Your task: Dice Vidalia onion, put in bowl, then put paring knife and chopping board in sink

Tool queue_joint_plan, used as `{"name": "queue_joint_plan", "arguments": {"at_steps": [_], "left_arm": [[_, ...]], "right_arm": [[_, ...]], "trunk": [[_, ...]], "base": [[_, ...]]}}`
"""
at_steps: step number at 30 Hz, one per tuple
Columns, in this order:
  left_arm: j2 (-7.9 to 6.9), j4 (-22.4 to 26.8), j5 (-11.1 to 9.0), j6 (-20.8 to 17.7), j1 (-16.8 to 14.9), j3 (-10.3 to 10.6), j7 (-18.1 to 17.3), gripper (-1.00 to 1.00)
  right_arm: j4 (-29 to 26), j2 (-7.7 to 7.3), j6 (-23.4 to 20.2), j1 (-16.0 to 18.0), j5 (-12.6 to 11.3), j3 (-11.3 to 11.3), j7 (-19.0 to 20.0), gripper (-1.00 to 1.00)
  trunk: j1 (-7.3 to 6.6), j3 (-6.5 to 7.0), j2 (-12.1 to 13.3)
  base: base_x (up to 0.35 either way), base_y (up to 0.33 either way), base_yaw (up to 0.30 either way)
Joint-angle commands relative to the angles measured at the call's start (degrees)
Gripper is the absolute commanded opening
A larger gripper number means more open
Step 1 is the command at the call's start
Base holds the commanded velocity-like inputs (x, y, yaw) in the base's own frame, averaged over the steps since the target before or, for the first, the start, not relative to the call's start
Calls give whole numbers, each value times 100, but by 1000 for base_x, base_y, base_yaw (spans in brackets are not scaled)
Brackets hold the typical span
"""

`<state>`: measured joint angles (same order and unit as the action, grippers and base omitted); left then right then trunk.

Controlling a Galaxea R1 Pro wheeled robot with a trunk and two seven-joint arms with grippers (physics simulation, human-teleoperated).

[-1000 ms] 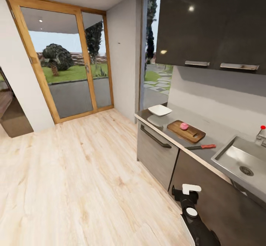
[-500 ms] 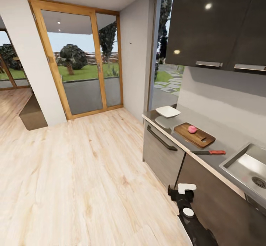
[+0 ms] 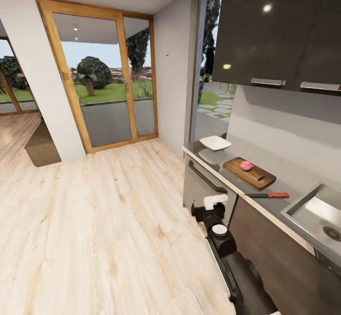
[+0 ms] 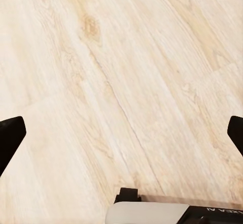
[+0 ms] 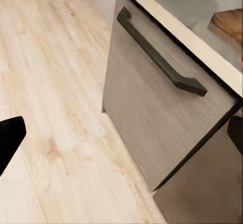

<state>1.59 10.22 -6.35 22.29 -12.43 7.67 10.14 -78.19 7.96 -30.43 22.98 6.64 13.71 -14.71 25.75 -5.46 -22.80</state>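
Looking down from your head camera, nearest you is your right arm [image 3: 227,248], dark with a white-capped joint, reaching toward the cabinet front.

- Right gripper [image 5: 121,133]: its two black fingertips sit far apart at the wrist view's edges, nothing between them; ahead is a grey drawer front [image 5: 152,113] with a dark bar handle [image 5: 162,52].
- Left gripper [image 4: 121,133]: fingertips likewise wide apart, holding nothing, over pale wooden floor [image 4: 101,72]. Lettering on the white part at the frame edge is cut off and only partly readable.
- Sink [image 3: 315,213]: steel basin with round drain, set in the countertop [image 3: 284,177] at its near end.
- Paring knife [image 3: 268,195]: lying flat on the countertop between sink and chopping board, red handle toward the sink.
- Chopping board [image 3: 249,173]: flat on the countertop.
- Vidalia onion [image 3: 246,165]: whole, resting on the board.
- Bowl [image 3: 215,143]: white, at the countertop's far end beyond the board.
- Farthest: wood-framed glass doors [image 3: 102,78] onto a lawn.
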Motion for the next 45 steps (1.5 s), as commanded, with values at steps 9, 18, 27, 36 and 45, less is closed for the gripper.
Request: {"name": "queue_joint_plan", "arguments": {"at_steps": [9, 18, 27, 36, 45], "left_arm": [[4, -11, -60, 21, -5, 58, 23, 100], [0, -18, -60, 21, -5, 54, 11, 100], [-15, -96, -49, 3, -5, 72, -11, 100], [1, -689, -42, -14, -5, 77, 6, 100], [25, -1103, -72, 21, -5, 63, -3, 100]], "right_arm": [[-1398, -740, -1205, 45, 91, -18, 785, 100], [-1432, -2006, -1260, 70, 71, -1062, 2840, 100], [-1424, -2460, -1044, 70, 47, -2409, 4854, 100], [-1429, -2739, -906, 72, 29, -3231, 6207, 100], [-1427, -2938, -663, 67, 20, -3291, 6953, 100]], "trunk": [[4, -13, -12], [4, -13, -12], [4, -13, -12], [4, -13, -12], [4, -13, -12]], "base": [[0, 0, 0], [0, 0, 0], [0, 0, 0], [0, 0, 0], [0, 0, 0]]}}
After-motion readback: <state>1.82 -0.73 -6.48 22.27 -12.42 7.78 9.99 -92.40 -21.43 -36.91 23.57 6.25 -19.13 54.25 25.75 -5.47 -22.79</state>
